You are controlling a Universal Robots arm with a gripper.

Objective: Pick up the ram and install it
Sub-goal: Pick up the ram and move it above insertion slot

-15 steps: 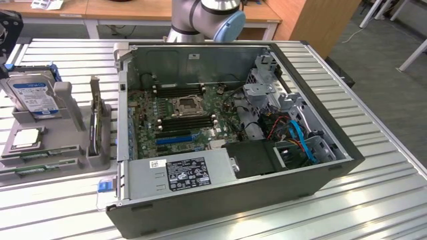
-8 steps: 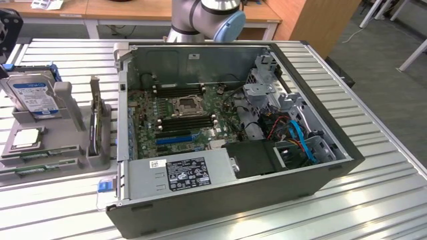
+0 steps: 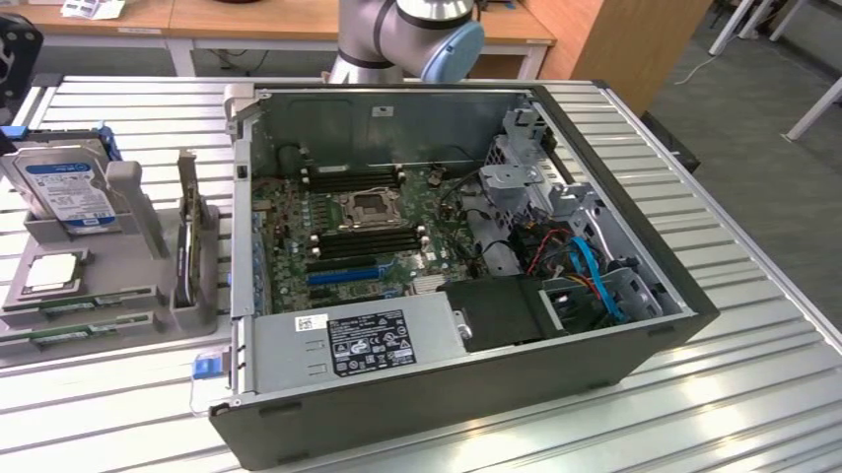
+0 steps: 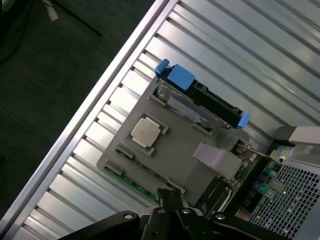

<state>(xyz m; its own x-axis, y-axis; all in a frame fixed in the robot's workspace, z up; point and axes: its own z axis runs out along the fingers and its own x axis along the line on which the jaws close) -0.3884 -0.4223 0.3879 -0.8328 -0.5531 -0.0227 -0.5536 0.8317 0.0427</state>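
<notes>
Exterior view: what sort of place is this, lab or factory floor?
Probably a robotics lab or workshop set up for PC assembly: an open computer case on a slatted metal table, a grey parts tray holding a hard drive and processor, and wooden desks behind.

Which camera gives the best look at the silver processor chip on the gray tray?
The wrist view: the processor chip lies whole, facing the camera. The exterior view shows it at a slant, far to the exterior view's left.
</notes>
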